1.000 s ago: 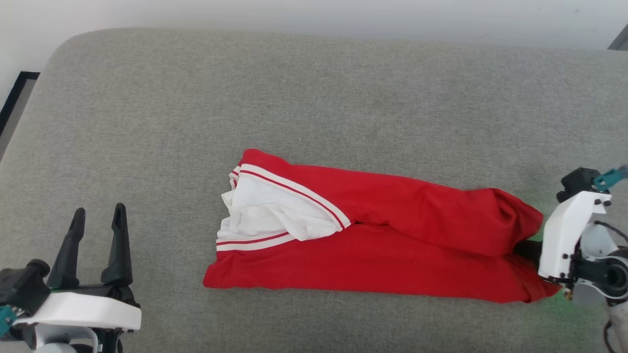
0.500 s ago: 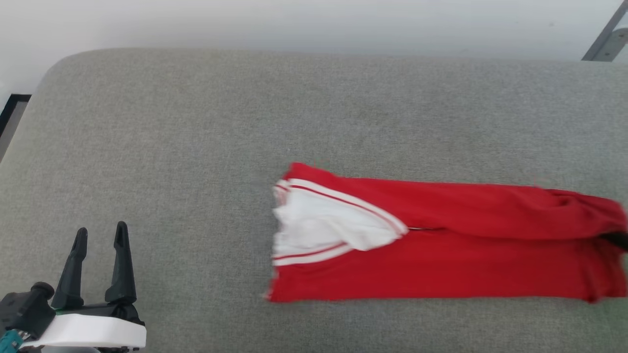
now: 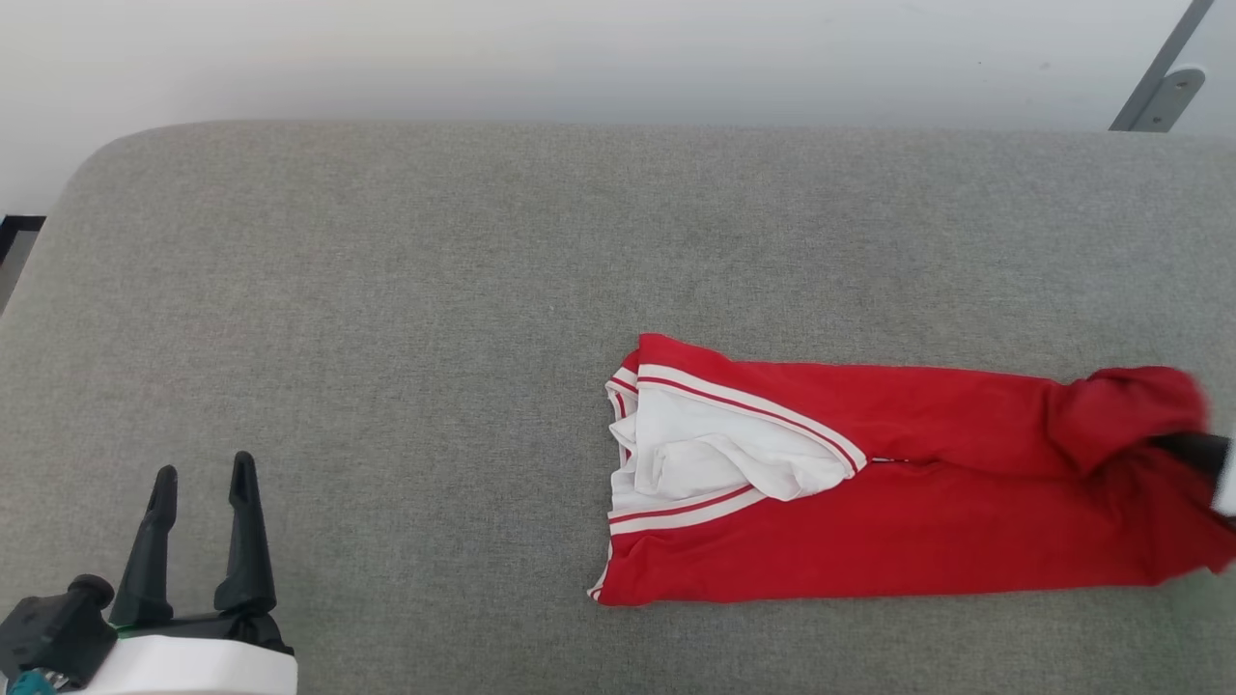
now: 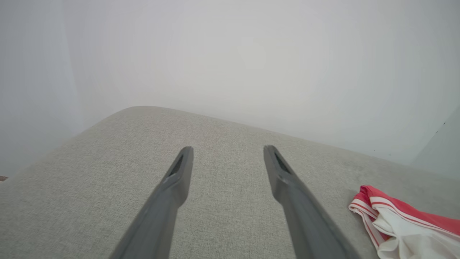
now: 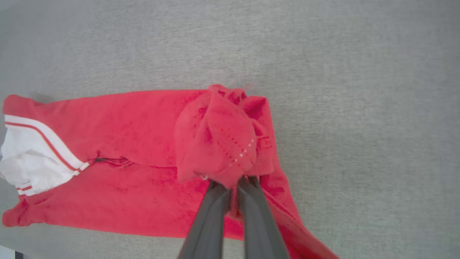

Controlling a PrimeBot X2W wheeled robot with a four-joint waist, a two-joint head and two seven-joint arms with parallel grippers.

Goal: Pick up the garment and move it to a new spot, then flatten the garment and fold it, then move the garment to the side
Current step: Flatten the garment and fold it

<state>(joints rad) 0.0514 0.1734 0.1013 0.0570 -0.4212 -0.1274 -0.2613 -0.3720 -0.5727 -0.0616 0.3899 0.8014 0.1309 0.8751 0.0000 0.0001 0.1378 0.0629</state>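
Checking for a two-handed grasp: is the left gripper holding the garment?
No, the left gripper is open above the grey surface, apart from the garment.

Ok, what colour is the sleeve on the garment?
White, edged by red-and-white striped bands; the sleeve of the red garment shows best in the head view.

The right hand [image 5: 233,187] has its two dark fingers [image 5: 210,216] pressed together on a bunched red end of the garment [image 5: 136,126]. The rest lies folded long and flat on the grey fabric worktop [image 5: 359,108], its white sleeve [image 5: 28,158] at the far end, near the middle of the worktop.
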